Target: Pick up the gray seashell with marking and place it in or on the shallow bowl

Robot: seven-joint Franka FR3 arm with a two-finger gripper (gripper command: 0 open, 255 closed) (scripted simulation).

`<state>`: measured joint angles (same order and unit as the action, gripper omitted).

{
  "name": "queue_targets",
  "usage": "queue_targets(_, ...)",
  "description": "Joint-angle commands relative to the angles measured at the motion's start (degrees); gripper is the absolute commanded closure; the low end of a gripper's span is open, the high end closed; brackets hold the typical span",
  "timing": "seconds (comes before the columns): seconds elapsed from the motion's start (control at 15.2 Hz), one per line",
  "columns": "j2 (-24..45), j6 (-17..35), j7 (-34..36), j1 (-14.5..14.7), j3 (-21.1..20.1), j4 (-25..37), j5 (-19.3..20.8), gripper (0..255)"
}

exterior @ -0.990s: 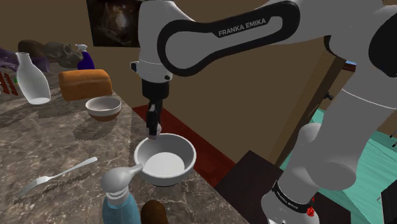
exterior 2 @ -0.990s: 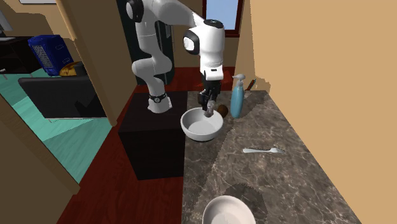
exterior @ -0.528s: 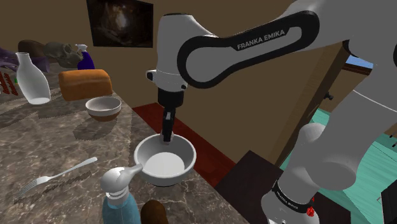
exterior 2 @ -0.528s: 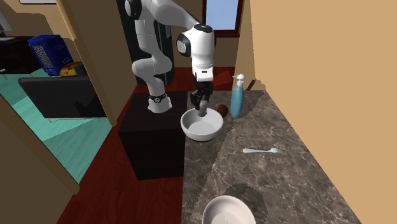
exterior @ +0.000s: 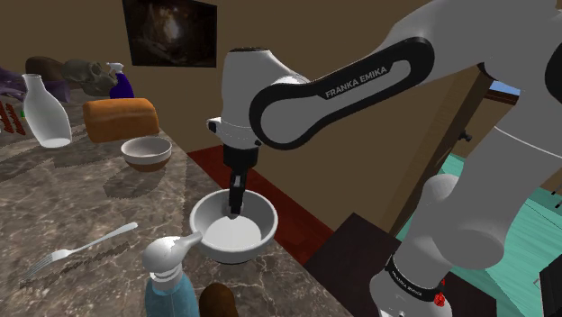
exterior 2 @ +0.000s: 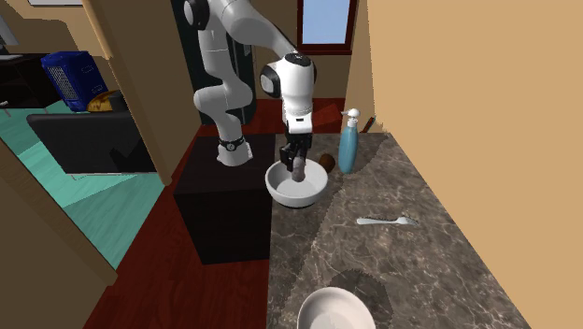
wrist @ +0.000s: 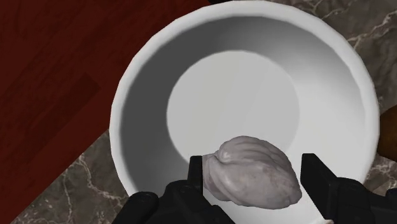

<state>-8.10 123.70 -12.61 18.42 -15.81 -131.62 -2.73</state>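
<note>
- Gripping the pale gray, ridged seashell (wrist: pixel 254 181) in the tool (wrist: pixel 253 168), both black fingers pressed in on its sides.
- Hanging it over the white bowl (wrist: pixel 143 89), low between the rim walls, a little off the middle of the flat bottom.
- Sitting right at the table (exterior: pixel 81 194) edge, that bowl, near the shoulder view's middle, with dark red floor just beyond.
- Looks like the release step now: carry done, drop not yet made.
- Best to ease down a touch more first, so as to set the shell on the bottom rather than let it fall and bounce off the sloping wall.
- Then open slowly and evenly, letting neither finger drag the shell sideways.
- After that, lift straight up, clear of the rim, before swinging anywhere.
- Worth minding the blue dispenser bottle (exterior: pixel 171 281) just beside the bowl on the near side; no sideways sweep that way.
- Reaching from the stand at the shoulder view's lower right, up over a high elbow and across to the left.
- Pointing the wrist straight down, fingers upright and dipped into the bowl's mouth.
</note>
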Motion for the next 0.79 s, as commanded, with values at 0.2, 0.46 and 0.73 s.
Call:
queue_targets(0.2, 1.3, 2.7, 0.3, 0.0, -0.2, -1.5, 0.3, 255)
queue_targets(0.46, 1.3, 2.7, 0.3, 0.0, -0.2, -1.5, 0.3, 255)
queue_targets(0.73, 1.3, 2.7, 0.3, 0.0, -0.2, -1.5, 0.3, 0)
